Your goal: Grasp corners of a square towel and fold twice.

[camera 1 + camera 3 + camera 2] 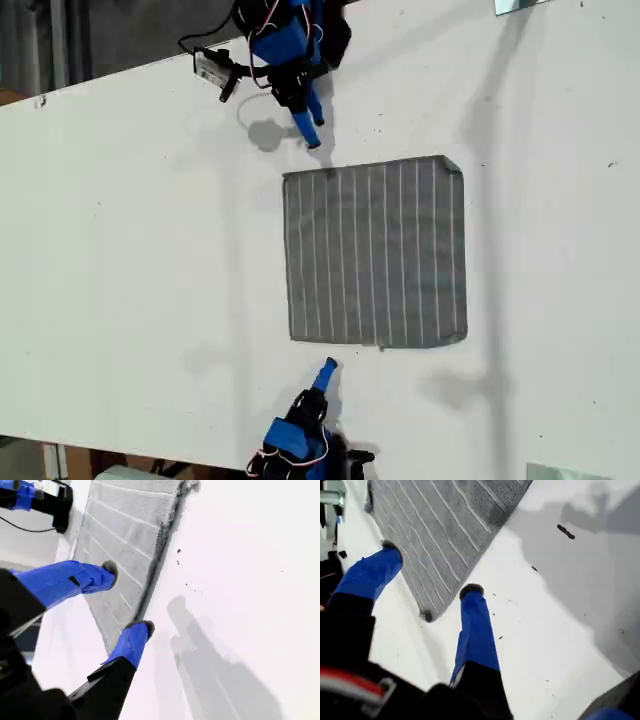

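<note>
The towel [375,252] is a grey square cloth with thin white stripes, lying flat on the white table. My first gripper [310,128] hovers open just above the towel's top-left corner [289,179] in the exterior view. In the first wrist view that gripper [430,569] straddles the near corner [426,614], one finger over the cloth and one at its edge. My second gripper [325,372] sits below the towel's bottom edge in the exterior view. It is open too [127,600], both fingers over the bare table just short of the towel [130,535].
The white table [120,280] stretches wide around the towel. A black cable and a small camera module [212,66] are mounted on the first arm's gripper at the exterior view's top. The table's edge runs along the exterior view's bottom left.
</note>
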Tool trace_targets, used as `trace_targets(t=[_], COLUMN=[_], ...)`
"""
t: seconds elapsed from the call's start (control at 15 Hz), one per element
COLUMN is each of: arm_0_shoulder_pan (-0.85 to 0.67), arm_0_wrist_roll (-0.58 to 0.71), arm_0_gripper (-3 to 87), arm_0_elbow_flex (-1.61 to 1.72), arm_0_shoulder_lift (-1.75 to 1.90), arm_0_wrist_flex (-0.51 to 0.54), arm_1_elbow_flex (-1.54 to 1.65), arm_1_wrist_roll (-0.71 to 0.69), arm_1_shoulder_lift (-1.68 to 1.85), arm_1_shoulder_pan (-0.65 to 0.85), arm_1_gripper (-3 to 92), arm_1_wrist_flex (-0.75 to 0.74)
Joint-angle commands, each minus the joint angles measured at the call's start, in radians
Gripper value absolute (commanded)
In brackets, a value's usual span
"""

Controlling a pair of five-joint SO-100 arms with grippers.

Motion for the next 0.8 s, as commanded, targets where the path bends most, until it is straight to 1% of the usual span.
trace_targets(t=[0.0, 0.07, 0.13, 0.2, 0.27, 0.33, 0.4, 0.47, 0.53, 0.6, 0.67, 0.73], arm_0_shoulder_pan=[-0.267, -0.210, -0.133, -0.075, -0.046, -0.041, -0.023, -0.014, 0.015, 0.031, 0.000, -0.008], arm_0_wrist_roll=[-0.052, -0.133, -0.206, -0.308, -0.442, -0.506, -0.558, -0.595, -0.686, -0.683, -0.693, -0.666], arm_0_gripper=[17.3, 17.3, 17.3, 17.5, 22.1, 23.8, 31.6, 34.1, 49.7, 50.4, 50.4, 50.4], arm_0_elbow_flex=[0.006, 0.006, 0.006, 0.006, 0.006, 0.002, -0.003, -0.002, -0.002, -0.005, -0.002, 0.003], arm_0_shoulder_lift=[0.005, 0.005, 0.005, 0.005, 0.005, 0.005, 0.005, 0.005, 0.005, 0.006, 0.006, 0.006], arm_0_wrist_flex=[-0.028, -0.026, -0.026, -0.026, -0.034, -0.014, -0.008, -0.009, -0.008, -0.008, -0.011, -0.023], arm_1_elbow_flex=[-0.015, -0.012, 0.014, 0.034, 0.038, 0.018, 0.015, 0.015, 0.018, 0.017, 0.017, 0.015], arm_1_wrist_roll=[-0.006, 0.003, 0.003, 0.023, 0.023, 0.018, 0.025, 0.025, 0.023, 0.015, 0.015, 0.015], arm_1_shoulder_lift=[-0.006, -0.006, -0.006, -0.006, -0.006, -0.006, -0.006, -0.006, -0.006, -0.006, -0.006, -0.006], arm_1_shoulder_pan=[0.072, 0.035, -0.034, -0.052, -0.115, -0.173, -0.141, -0.106, -0.098, -0.083, -0.080, -0.089], arm_1_gripper=[26.5, 33.2, 34.7, 30.9, 30.2, 34.6, 30.9, 29.9, 30.6, 26.9, 26.3, 26.5], arm_1_wrist_flex=[0.012, -0.012, -0.078, -0.127, -0.190, -0.140, -0.089, -0.057, -0.057, -0.055, -0.055, -0.054])
